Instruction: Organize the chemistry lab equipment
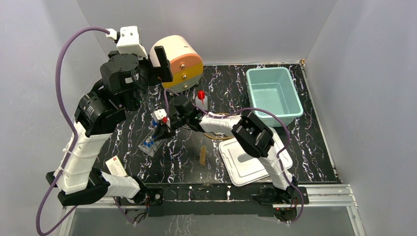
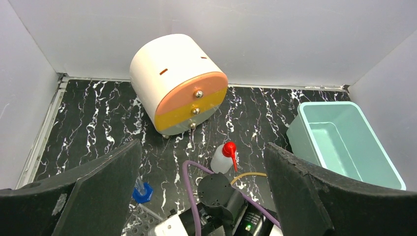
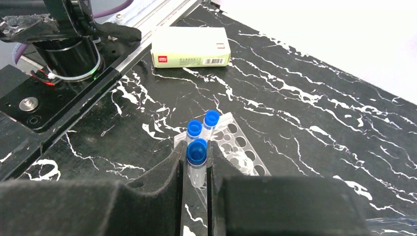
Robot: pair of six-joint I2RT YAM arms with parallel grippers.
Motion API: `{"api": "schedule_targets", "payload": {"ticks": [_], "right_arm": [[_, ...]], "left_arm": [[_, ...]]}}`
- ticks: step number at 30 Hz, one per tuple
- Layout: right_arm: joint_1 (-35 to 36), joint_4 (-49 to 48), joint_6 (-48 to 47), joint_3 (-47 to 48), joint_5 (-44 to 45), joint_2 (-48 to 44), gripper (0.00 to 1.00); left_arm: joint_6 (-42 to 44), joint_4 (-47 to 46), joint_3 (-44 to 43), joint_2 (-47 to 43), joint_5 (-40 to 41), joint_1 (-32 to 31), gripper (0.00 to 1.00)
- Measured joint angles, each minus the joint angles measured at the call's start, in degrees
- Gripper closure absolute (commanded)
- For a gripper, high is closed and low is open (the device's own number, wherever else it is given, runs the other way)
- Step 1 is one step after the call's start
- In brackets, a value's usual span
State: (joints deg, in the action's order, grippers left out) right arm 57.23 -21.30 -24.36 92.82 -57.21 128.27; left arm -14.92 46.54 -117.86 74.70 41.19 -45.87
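Test tube (image 3: 197, 153): blue-capped, upright, pinched in my right gripper (image 3: 196, 164), whose jaws are closed narrowly on its body below the cap. It hangs at the end of the clear tube rack (image 3: 238, 147), just beside the three seated tubes (image 3: 194, 129). Its tip has not yet entered a hole.

Recommendation: keep the tube vertical, centre it over the free hole next to those three, lower it straight, and release only once it has bottomed out.

My left gripper (image 2: 202, 151) is wide open and empty, raised well beyond the rack.
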Motion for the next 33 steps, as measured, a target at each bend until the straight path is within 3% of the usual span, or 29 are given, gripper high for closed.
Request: {"api": "schedule_targets", "payload": {"ticks": [33], "right_arm": [[0.00,-2.67,0.02,2.34,-0.20,3.37,0.89]], "left_arm": [[0.92,-0.04,0.00,0.00,0.33,0.00,0.06]]}}
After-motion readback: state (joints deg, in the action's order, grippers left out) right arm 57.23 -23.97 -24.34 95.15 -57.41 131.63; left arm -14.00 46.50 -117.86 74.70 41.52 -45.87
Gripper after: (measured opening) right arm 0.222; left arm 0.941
